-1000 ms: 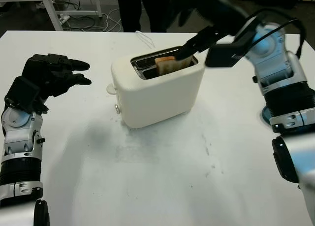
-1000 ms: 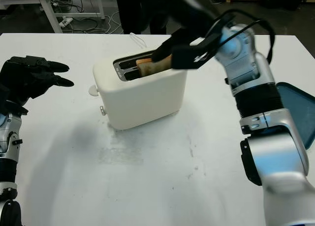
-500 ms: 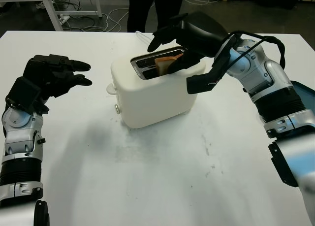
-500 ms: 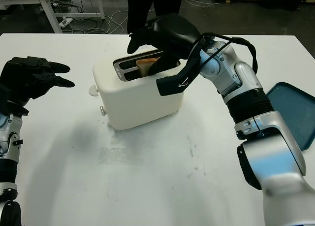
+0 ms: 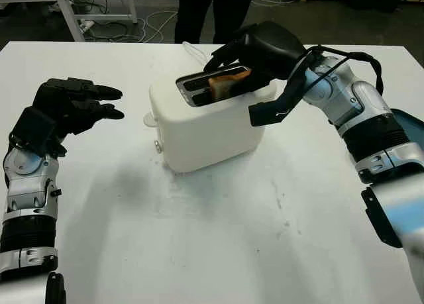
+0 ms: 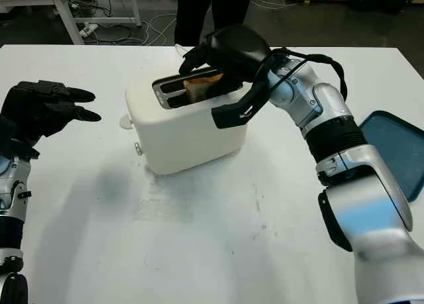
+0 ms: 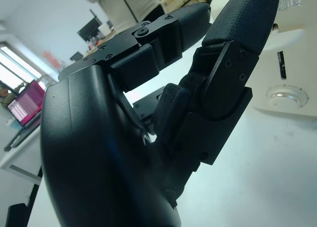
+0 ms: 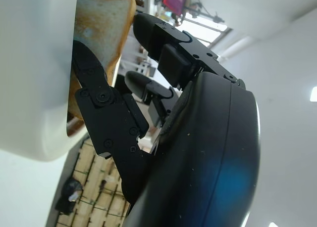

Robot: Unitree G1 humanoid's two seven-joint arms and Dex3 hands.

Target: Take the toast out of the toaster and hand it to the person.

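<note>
Toast (image 5: pixel 228 83) in toaster (image 5: pixel 211 122) slot (near one), right hand (image 5: pixel 246 51) open around it

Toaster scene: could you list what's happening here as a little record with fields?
Toaster: cream, two slots, on the white table
Toast: one slice, upright in the slot, top sticking out
Right hand: over the toaster, fingers around the toast
Left hand: open, above the table beside the toaster
Person: standing at the far side of the table
Tray: blue, by the right arm
</note>
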